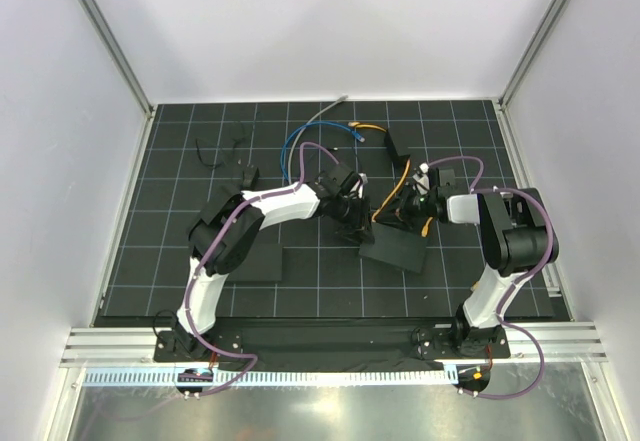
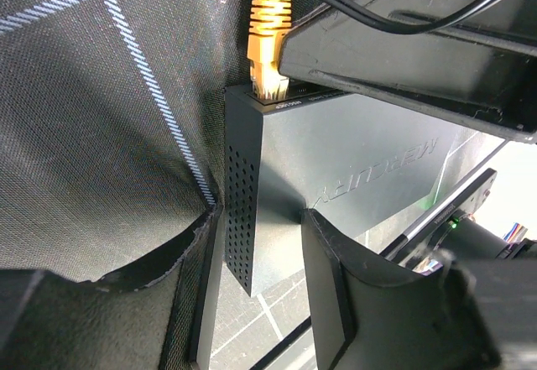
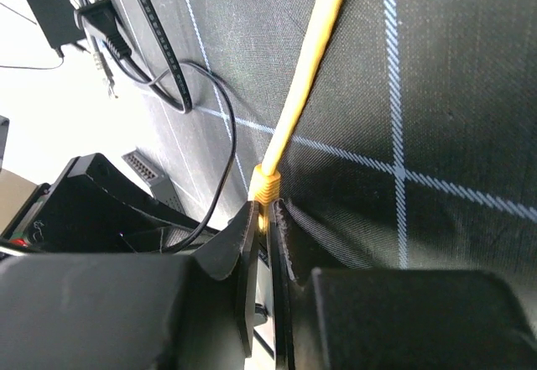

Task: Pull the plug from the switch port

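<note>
The switch, a small black box (image 2: 352, 160), sits between my left gripper's (image 2: 262, 216) fingers (image 2: 352, 303), which are shut across its thickness. In the top view this is at the grid mat's centre, by the left gripper (image 1: 352, 211). The orange plug (image 2: 268, 47) sits in the port at the box's far edge. My right gripper (image 3: 267, 215) is shut on the plug's ribbed boot (image 3: 264, 187), and the orange cable (image 3: 310, 59) runs away from it. In the top view the right gripper (image 1: 393, 208) faces the left one, with the orange cable (image 1: 403, 173) arcing behind.
A flat black object lies front left. A blue cable (image 1: 293, 141) and a grey cable (image 1: 328, 113) loop at the back. A tiny black block with thin wires (image 1: 247, 174) lies back left, and another black box (image 1: 398, 144) back right.
</note>
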Motion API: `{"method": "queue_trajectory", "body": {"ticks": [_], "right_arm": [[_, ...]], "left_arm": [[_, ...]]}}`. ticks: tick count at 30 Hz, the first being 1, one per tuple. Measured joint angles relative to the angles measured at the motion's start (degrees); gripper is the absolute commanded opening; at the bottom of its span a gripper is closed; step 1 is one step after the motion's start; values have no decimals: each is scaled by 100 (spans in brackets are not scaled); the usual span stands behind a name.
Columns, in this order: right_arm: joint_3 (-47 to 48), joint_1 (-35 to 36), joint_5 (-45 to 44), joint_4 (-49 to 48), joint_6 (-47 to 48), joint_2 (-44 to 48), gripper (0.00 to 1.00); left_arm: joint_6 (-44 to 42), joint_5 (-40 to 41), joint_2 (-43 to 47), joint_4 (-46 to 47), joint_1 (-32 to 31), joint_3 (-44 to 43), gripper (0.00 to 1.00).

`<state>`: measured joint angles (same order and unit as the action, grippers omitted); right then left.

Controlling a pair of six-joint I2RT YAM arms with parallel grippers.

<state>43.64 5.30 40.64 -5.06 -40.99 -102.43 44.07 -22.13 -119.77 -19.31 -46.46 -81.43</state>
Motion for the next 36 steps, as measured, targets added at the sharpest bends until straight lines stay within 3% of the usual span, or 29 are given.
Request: {"method": "queue_trajectory", "body": {"ticks": [20, 27, 36], "right_arm": [[-114, 59, -553, -337, -468, 157, 1], [48, 42, -1180, -398, -328, 157, 1], [177, 31, -933, 186, 223, 387, 6]], "left_arm": [[33, 9, 4, 286, -33, 133, 43], [50, 68, 98, 498, -50, 323, 42], [2, 256, 251, 627, -125, 492, 45]]}}
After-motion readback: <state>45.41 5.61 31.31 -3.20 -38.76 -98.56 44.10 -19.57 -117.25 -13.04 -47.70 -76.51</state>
